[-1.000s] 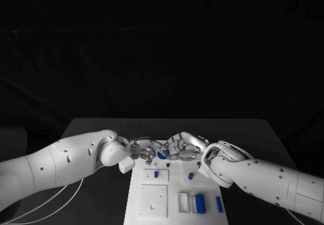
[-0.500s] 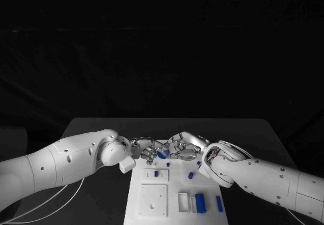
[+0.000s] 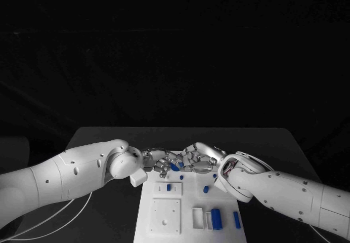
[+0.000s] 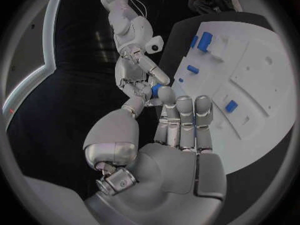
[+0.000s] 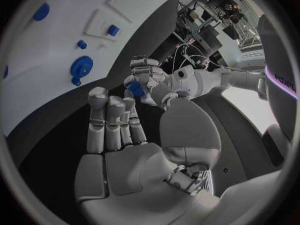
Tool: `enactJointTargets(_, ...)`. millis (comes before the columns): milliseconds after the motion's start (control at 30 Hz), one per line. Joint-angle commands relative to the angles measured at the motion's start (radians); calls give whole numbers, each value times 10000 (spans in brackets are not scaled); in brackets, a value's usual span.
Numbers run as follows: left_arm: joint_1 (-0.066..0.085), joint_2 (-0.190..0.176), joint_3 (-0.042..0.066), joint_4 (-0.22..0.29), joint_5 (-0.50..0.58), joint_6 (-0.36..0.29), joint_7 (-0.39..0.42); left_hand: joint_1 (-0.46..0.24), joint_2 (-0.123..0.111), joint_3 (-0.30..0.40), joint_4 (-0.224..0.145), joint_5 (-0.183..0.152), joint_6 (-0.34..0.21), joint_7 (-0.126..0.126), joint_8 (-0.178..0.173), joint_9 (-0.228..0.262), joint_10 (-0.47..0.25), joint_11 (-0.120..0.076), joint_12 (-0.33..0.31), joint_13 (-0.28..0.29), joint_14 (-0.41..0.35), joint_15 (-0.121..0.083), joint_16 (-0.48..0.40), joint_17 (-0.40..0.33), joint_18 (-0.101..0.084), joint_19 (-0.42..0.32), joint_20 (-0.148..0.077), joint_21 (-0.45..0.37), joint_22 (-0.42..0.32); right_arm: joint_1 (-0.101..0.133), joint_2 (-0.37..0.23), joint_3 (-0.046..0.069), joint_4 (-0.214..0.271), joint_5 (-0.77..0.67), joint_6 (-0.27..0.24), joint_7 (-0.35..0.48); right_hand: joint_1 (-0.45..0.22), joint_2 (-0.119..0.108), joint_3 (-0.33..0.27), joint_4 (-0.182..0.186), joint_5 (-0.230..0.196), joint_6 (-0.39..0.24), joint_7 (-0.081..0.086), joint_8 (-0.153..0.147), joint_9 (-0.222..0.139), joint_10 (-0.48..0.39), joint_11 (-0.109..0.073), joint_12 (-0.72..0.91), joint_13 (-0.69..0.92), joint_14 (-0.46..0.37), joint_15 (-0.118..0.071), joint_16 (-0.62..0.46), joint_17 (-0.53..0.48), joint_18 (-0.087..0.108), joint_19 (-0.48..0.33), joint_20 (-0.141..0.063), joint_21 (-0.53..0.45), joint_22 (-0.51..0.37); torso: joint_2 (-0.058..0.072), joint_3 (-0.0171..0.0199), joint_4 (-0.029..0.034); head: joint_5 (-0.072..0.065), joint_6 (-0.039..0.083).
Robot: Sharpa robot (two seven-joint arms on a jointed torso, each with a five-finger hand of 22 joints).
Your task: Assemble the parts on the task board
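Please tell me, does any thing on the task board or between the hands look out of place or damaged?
Nothing stands out. Both hands, left hand and right hand, meet at one blue part above the task board's far end. The other blue pieces lie orderly; no damage shows.

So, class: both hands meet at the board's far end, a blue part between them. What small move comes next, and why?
Probably let the right hand close on the blue part before the left hand lets go: the part hangs between their fingertips, clear of the task board, with nothing under it.
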Motion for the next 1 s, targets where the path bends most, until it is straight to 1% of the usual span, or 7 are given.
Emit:
enactJointTargets(33, 11, 22, 11, 24, -21, 199, 154, -65, -34, -38, 25, -43, 6, 52, -35, -8, -71, 2, 33, 12, 14, -69, 38, 17, -1, -34, -1417, -45, 14, -9, -10, -3, 15, 7, 139, 190, -12, 87, 127, 16, -73, 204, 42, 63, -9, 1, -86, 72, -18, -12, -87, 57, -18, 632, -33, -36, 39, 195, 0, 1, 1, 6, -14)
enactJointTargets(233, 11, 16, 12, 7, -21, 208, 145, -68, -32, -38, 27, -46, 5, 52, -35, -11, -74, 1, 36, 13, 13, -69, 39, 17, 0, -34, -1417, -45, 14, -14, -24, -3, 33, 12, -51, 278, 9, 203, 669, 55, -482, 769, -152, 354, 115, 51, -270, 89, -56, 17, -255, 71, -26, 632, 2, -43, 89, 193, 2, 8, 0, 23, -26)
enactJointTargets(467, 11, 13, 12, 5, -19, 254, 134, -72, -35, -38, 28, -49, 1, 53, -37, -15, -79, 2, 38, 14, 11, -68, 39, 17, 0, -35, -1417, -47, 13, -21, -37, -3, 41, 18, -131, 330, 178, 377, 1960, 318, -1360, 1197, -301, 540, 196, 151, -416, 64, -121, 74, -389, 83, -38, 632, 79, -70, 142, 185, -2, 7, -4, 17, -28)
enactJointTargets(900, 12, -3, 12, -16, -19, 213, 66, -159, -203, -83, 44, -75, -44, 66, -56, -46, -128, 14, 41, 18, -14, -57, 29, 14, -2, -45, -1408, -60, 11, -27, -42, -3, 66, 17, -184, 342, 170, 433, 2190, 343, -1449, 1221, -322, 570, 225, 171, -428, 64, -125, 82, -409, 107, -22, 632, 112, -99, 180, 192, -1, 1, 2, -4, -22)
enactJointTargets(933, 12, -6, 12, -23, -22, 200, 52, -230, -304, -116, 79, -120, -60, 71, -62, -56, -142, 19, 41, 17, -20, -52, 26, 12, -5, -46, -1404, -66, 8, -27, -49, -2, 74, 17, -184, 342, 170, 435, 2194, 340, -1449, 1223, -323, 573, 227, 173, -429, 65, -125, 83, -411, 109, -20, 632, 114, -101, 183, 193, -1, 1, 2, -4, -22)
enactJointTargets(967, 13, -7, 12, -32, -60, 167, 31, -345, -429, -155, 161, -687, -78, 68, -66, -69, -163, 21, 46, 19, -29, -43, 24, 11, 5, -41, -1405, -76, 3, -27, -54, -2, 83, 17, -185, 337, 170, 435, 2196, 337, -1449, 1225, -324, 575, 229, 174, -430, 66, -124, 84, -412, 111, -19, 632, 116, -103, 185, 193, 1, 2, 2, -4, -22)
enactJointTargets(1000, 16, -12, 12, -39, -134, 142, 11, -383, -537, -153, 199, -865, -86, 72, -68, -80, -174, 21, 49, 19, -36, -50, 20, 8, 15, -45, -1407, -90, -3, -27, -56, -2, 87, 17, -187, 334, 169, 434, 2198, 334, -1449, 1227, -326, 578, 231, 176, -431, 67, -124, 85, -413, 113, -18, 632, 118, -105, 188, 194, 0, 2, 4, -5, -20)
